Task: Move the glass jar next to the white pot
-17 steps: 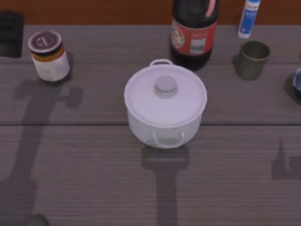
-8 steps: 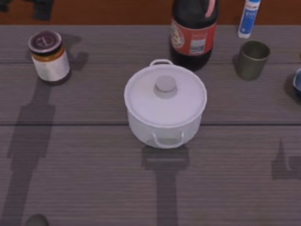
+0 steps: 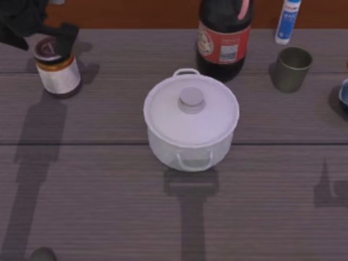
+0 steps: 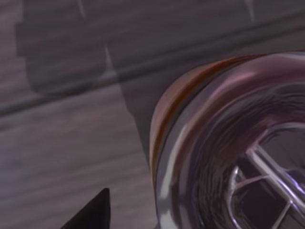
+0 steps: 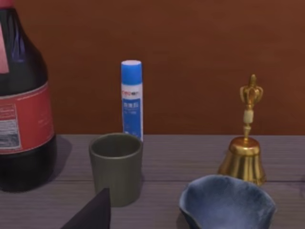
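Grey wood-grain table [image 3: 98, 196] fills the lower part of the top view, bare but for long arm shadows. Above it, at the frame's centre, stands the white pot [image 3: 190, 122], lid on, grey knob up, one loop handle toward the bottom edge and one toward the top. Just beyond the pot, near the top edge, rises the tall dark bottle with a red label [image 3: 224, 38]. To the right of it stand the olive-green cup [image 3: 292, 68] and, farther up, a blue-and-white tube [image 3: 287, 20]; a blue bowl [image 3: 343, 93] peeks in at the right edge.

In the upper left of the frame the glass jar [image 3: 56, 65] stands upright, well apart from the pot. The left gripper [image 3: 46, 32] hangs over its maroon lid, partly covering it; whether its jaws are apart or together I cannot tell. The left wrist view shows the lid [image 4: 238, 157] very close.

The right wrist view shows the cup, the tube, the bowl and a golden bell [image 5: 245, 148]. The right gripper itself is unseen apart from a dark tip.
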